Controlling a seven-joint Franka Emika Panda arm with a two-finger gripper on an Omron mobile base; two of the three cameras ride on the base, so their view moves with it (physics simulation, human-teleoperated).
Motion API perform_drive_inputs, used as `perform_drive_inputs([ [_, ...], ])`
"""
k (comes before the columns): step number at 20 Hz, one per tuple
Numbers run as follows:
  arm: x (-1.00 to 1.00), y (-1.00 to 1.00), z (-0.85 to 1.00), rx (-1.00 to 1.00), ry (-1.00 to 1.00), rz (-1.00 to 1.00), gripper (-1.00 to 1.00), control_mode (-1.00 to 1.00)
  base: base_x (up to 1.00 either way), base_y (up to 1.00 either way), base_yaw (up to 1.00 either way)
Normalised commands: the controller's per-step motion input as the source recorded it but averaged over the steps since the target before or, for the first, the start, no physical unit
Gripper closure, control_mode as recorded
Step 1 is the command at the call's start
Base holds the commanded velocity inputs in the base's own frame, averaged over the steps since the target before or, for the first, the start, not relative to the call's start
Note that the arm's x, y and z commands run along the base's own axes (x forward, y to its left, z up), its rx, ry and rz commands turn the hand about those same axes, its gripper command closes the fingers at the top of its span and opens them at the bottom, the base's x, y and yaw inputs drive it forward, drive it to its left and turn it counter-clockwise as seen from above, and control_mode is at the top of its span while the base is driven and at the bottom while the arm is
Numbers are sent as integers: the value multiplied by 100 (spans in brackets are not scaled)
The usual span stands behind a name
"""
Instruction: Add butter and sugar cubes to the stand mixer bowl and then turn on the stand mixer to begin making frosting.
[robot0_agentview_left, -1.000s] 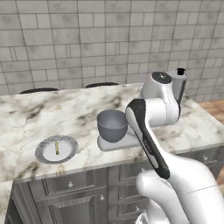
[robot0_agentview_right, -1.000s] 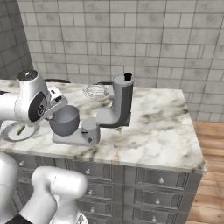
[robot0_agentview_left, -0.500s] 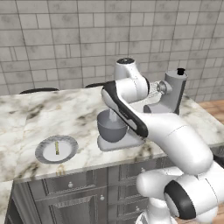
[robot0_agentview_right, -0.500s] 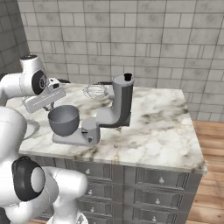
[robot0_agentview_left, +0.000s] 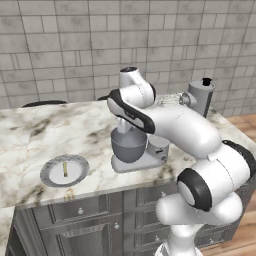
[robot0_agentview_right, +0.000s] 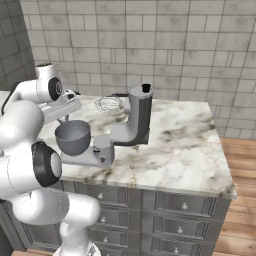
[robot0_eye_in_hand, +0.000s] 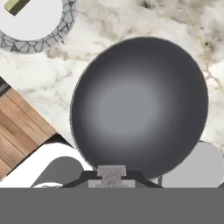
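Observation:
I look straight down into the stand mixer bowl (robot0_eye_in_hand: 140, 105), a deep grey metal bowl that holds nothing. My gripper (robot0_eye_in_hand: 111, 177) hangs just above its near rim, shut on a small pale sugar cube (robot0_eye_in_hand: 112, 172). The bowl (robot0_agentview_left: 129, 145) (robot0_agentview_right: 72, 136) sits on the stand mixer's light-grey base (robot0_agentview_left: 150, 159), in front of the stand mixer (robot0_agentview_right: 139, 117), whose head is tilted up with the wire whisk (robot0_agentview_right: 109, 104) raised. The butter (robot0_agentview_left: 65, 169) (robot0_eye_in_hand: 15, 5), a thin yellow stick, lies on the round grey plate (robot0_agentview_left: 52, 176) to the left of the bowl.
The marble counter (robot0_agentview_left: 60, 130) runs left to a front edge above grey drawers (robot0_agentview_left: 85, 212). A tiled wall (robot0_agentview_left: 75, 55) stands behind it. Wooden floor (robot0_agentview_right: 240, 200) shows to the right of the island. My white arm arches over the bowl from the right.
The arm has swung left and forward from beside the mixer, bringing the hand over the bowl. The jaws have stayed shut; plate, butter and mixer have not moved.

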Motion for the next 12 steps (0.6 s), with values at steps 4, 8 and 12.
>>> perform_drive_inputs([
  [4, 29, 0, -54, 0, 0, -1, 100, -100, 0, 0, 0],
  [8, 15, 1, -47, 0, 0, -1, 100, -100, 0, 0, 0],
  [12, 0, 0, -42, 0, -1, 0, 100, -100, 0, 0, 0],
])
